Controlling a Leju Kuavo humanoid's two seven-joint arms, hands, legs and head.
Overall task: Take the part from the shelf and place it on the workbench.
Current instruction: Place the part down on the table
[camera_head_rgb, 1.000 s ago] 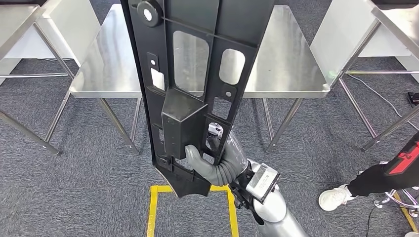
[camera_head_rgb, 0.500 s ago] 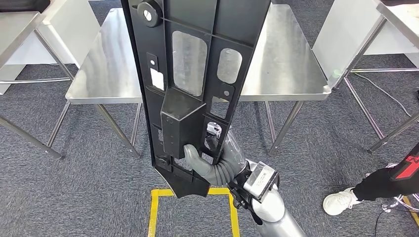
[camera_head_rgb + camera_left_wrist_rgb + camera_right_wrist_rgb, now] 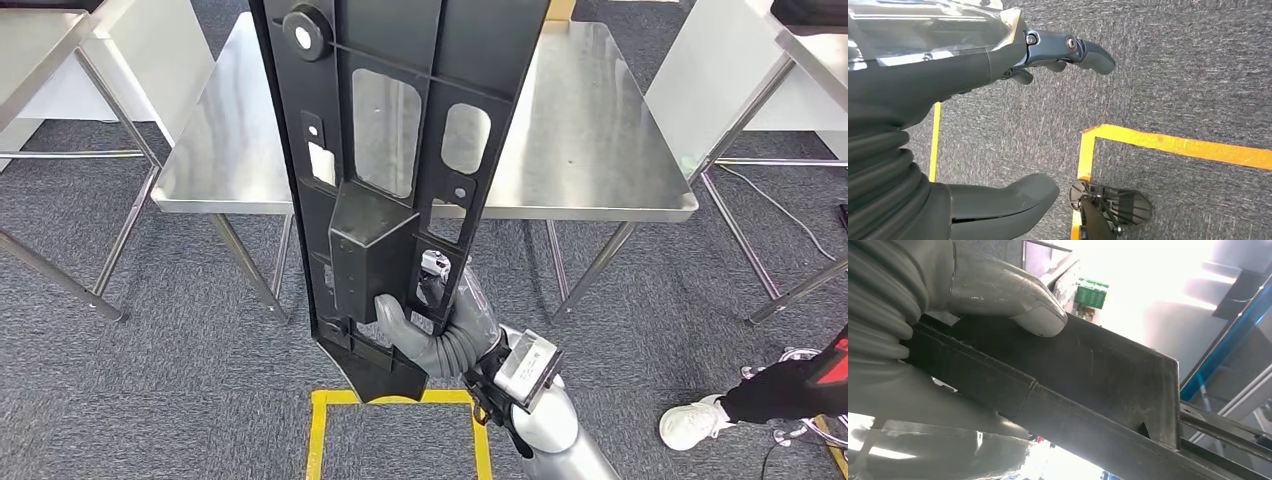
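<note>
Head view: right hand (image 3: pixel 425 335) grips the long black part (image 3: pixel 390 150) near its lower end, upright before the steel desk (image 3: pixel 590 130) — not yet set down. Left hand (image 3: pixel 998 60) hangs empty, fingers apart. Lower the part flat, clear of the edge. Versus earlier, the desk appears nearer — camera advance.

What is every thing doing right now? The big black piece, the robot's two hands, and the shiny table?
Black plastic part: held upright in front of the robot, above the floor, not yet on the workbench.
Right hand: grips the part near its lower end.
Left hand: holds nothing, fingers apart, over the carpet.
Steel workbench: top bare where it shows.
</note>
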